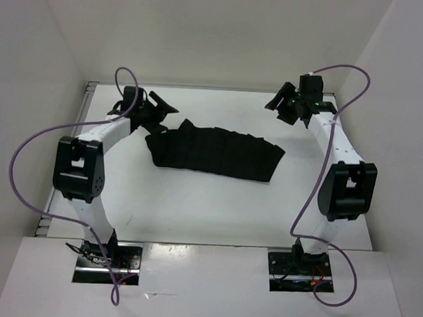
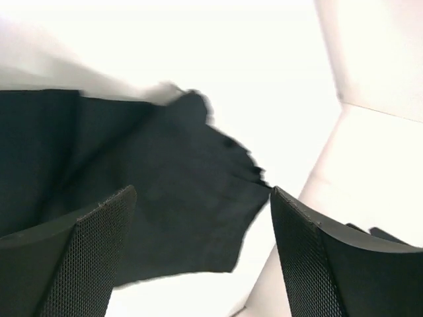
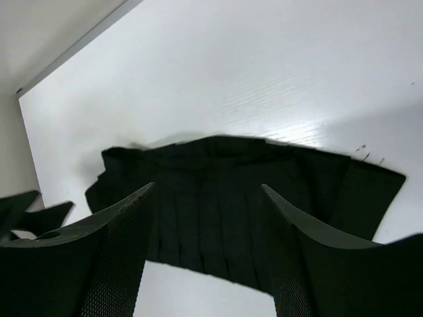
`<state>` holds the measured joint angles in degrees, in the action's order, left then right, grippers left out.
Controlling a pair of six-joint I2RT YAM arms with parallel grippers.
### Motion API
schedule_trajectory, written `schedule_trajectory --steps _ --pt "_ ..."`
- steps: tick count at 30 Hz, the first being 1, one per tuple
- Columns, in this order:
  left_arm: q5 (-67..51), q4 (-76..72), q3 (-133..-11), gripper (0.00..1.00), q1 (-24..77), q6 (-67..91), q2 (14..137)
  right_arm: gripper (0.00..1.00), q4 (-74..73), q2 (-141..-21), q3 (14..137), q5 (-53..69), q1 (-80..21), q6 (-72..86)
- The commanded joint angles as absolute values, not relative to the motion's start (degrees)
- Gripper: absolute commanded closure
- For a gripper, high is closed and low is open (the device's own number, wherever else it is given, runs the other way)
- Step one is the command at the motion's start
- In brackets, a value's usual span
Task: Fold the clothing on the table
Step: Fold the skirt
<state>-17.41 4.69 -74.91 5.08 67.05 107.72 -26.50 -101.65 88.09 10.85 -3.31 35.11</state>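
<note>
Clothing [image 1: 212,153] sits centre-frame as a long band, likely one fold done, crosswise fold left; left gripper [image 2: 203,195], right gripper [image 3: 208,190] spread, empty.

Clothing [image 1: 215,150] matt black pleated cloth; table [image 1: 194,208] smooth white.

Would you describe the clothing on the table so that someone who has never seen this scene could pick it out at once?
Look at the white table, walled in white. Near its middle, between the left arm and the right arm, lies the clothing, a long black band of soft fabric. Its pleat-like ridges and limp, flat shape set it apart from the hard black fingers nearby.
</note>
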Motion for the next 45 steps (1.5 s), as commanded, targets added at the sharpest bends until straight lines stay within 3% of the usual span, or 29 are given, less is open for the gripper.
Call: schedule_trajectory --steps 1,7,14,22,26,30,38,45 --pt "-13.9 6.1 -75.2 0.11 5.1 63.5 97.8 0.32 -31.3 -93.4 87.6 7.1 -6.8 31.4" --pt "-14.9 7.8 -59.1 0.12 5.6 59.3 87.0 0.32 -32.2 -87.7 75.0 12.2 -10.8 29.0" --pt "-1.3 14.2 -52.5 0.12 8.4 52.6 83.3 0.31 -29.5 -90.6 74.5 19.3 -12.7 25.9" --pt "-4.3 3.5 -54.6 0.12 8.4 46.7 85.1 0.32 -29.9 -103.1 79.9 16.1 -16.7 24.9" --pt "-11.6 -0.3 -58.8 0.21 8.4 42.9 91.7 0.39 -32.2 -107.8 81.9 8.2 -16.7 26.7" --pt "-19.8 -2.4 -62.5 0.25 8.4 41.7 98.3 0.39 -34.7 -110.7 84.8 5.5 -16.7 27.8" --pt "-18.8 -1.7 -62.0 0.28 8.4 41.2 102.2 0.38 -36.1 -110.6 83.8 1.6 -16.2 28.8" --pt "-12.8 3.2 -60.7 0.29 8.4 40.0 98.4 0.38 -36.1 -111.6 82.5 2.2 -16.2 28.8"
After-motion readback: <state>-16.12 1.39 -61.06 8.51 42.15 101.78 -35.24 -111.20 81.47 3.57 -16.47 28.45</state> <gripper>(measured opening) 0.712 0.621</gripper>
